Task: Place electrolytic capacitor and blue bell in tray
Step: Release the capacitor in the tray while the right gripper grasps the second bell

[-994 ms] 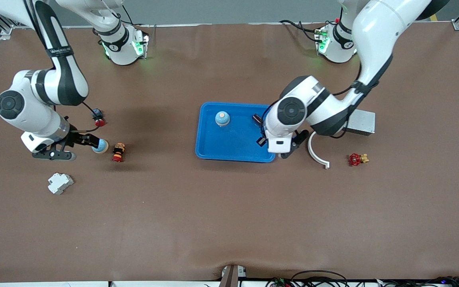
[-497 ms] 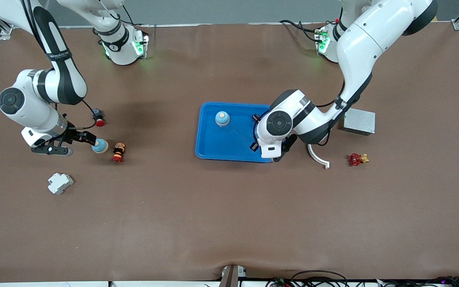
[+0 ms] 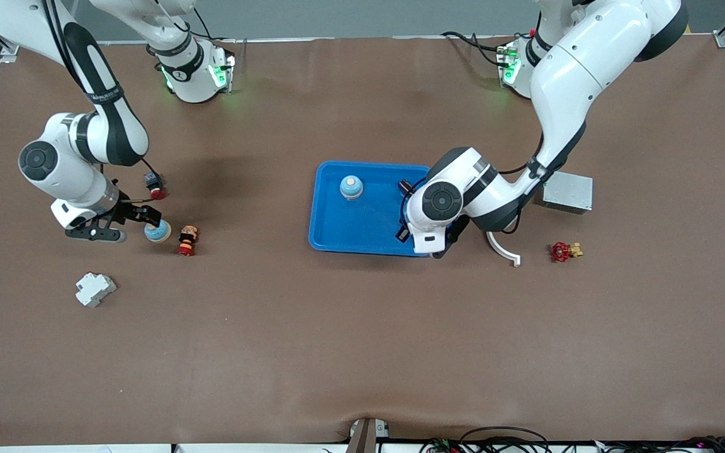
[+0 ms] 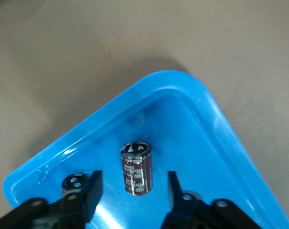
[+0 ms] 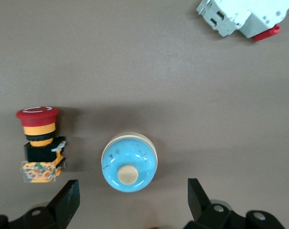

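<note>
Your brown table (image 3: pixel 362 327) carries the tray (image 3: pixel 337 236), with one blue bell (image 3: pixel 351 187) and two electrolytic capacitors inside. Since a second ago, your left gripper (image 4: pixel 132 193) has released one capacitor, jaws now parted around it. Your right gripper (image 5: pixel 130 200), wide open, has moved over the second blue bell (image 5: pixel 129 162) beside the red emergency button (image 5: pixel 38 143).

Left gripper (image 4: pixel 132 191) hangs low over the table's middle, fingers parted; right gripper (image 5: pixel 130 202) hovers at the right arm's end, jaws wide.

White arms, black joint bands
</note>
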Available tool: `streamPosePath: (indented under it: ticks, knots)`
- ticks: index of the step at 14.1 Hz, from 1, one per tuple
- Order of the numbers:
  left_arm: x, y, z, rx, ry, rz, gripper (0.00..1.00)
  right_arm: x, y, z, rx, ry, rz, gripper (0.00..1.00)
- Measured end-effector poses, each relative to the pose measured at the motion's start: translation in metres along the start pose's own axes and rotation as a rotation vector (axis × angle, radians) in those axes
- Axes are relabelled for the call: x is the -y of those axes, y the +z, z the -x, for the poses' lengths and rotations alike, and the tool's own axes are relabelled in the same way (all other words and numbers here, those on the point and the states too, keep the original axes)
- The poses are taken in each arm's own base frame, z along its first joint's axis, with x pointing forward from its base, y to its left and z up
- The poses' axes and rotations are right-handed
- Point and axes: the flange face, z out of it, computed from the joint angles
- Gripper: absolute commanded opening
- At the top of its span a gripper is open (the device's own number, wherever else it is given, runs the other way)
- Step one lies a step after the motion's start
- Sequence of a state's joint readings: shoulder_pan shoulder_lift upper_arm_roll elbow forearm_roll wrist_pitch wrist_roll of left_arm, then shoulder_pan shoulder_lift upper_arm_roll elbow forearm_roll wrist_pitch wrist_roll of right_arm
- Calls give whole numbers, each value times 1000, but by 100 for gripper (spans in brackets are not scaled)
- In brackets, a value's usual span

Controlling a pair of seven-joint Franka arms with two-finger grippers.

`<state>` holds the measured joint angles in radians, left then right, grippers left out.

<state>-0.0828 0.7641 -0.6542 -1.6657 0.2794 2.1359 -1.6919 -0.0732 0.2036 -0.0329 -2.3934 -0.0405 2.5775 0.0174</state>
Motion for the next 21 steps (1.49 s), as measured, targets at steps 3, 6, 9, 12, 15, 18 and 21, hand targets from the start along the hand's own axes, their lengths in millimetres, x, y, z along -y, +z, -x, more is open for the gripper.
streamPosePath:
  ticks: [3,6,9,12,15,18,21]
  knots:
    - [-8,-55,-19,-33,-28,94,100,1,20,2,-15,8,-2,100]
    - [7,-146,-53,-120,11,182,100,2,35,3,-22,17,-3,100]
    - [40,-219,-90,-228,197,188,100,4,42,5,-30,21,-4,100]
    - [75,-264,-127,-281,365,109,100,6,52,10,-34,29,-6,100]
    - [105,-296,-163,-297,523,34,100,8,57,11,-32,37,-8,100]
    - [125,-315,-186,-313,597,13,100,10,57,11,-32,35,-9,88]
    - [137,-324,-196,-317,642,-8,100,14,57,11,-33,27,-10,0]
